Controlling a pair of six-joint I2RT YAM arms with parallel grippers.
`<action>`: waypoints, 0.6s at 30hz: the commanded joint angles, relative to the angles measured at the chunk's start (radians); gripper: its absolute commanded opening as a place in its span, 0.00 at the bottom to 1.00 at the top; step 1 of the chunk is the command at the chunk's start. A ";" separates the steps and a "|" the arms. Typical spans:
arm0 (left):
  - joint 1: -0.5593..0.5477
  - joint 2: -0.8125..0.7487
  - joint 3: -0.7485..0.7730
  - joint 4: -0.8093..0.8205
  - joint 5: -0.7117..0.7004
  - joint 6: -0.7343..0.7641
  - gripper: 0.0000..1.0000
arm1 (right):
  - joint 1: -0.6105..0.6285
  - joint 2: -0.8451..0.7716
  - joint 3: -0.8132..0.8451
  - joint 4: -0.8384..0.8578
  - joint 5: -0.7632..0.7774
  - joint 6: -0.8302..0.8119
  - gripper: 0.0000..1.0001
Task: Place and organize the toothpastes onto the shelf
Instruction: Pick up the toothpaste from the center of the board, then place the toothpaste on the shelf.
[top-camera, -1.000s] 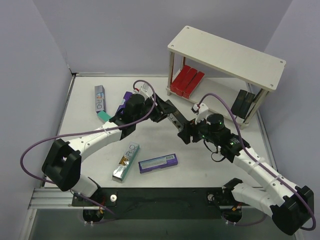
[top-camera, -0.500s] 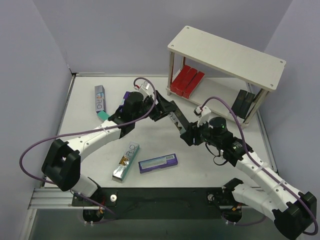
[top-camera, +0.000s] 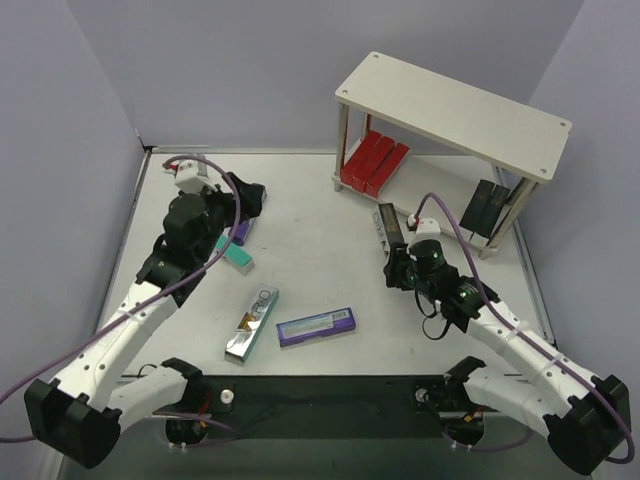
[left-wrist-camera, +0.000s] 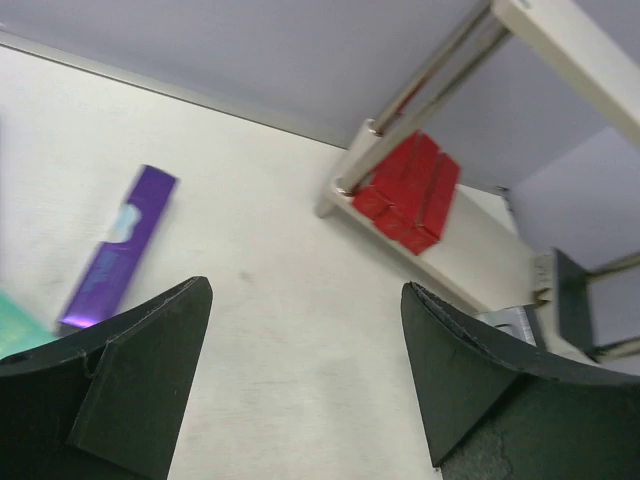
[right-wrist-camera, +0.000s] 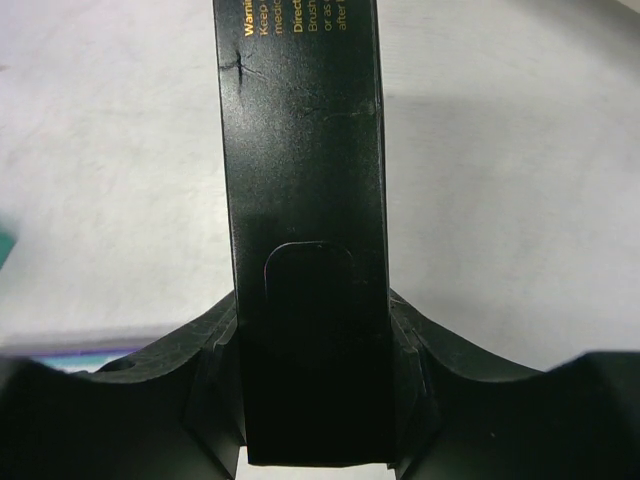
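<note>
A black carton (right-wrist-camera: 300, 180) is pinched by the right fingers (right-wrist-camera: 215, 345) — the left fingers (left-wrist-camera: 140, 380) are spread, empty. Next, it probably must be carried to the shelf (top-camera: 455, 105).

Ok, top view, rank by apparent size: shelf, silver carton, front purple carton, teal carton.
1. shelf
2. silver carton and front purple carton, about alike
3. teal carton, only partly visible

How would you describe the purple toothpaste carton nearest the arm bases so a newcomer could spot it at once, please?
Start at the shelf in the far right corner and come toward the near edge of the table. Two cartons lie there; the purple carton is the right-hand one, lying crosswise, while the silver carton beside it points away.
</note>
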 joint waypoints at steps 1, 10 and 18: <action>0.028 -0.114 -0.148 -0.025 -0.237 0.257 0.88 | 0.003 0.090 0.070 0.014 0.312 0.178 0.32; 0.057 -0.294 -0.386 0.129 -0.321 0.438 0.88 | -0.052 0.398 0.345 -0.125 0.589 0.448 0.35; 0.066 -0.311 -0.478 0.241 -0.337 0.505 0.88 | -0.137 0.628 0.541 -0.168 0.652 0.516 0.37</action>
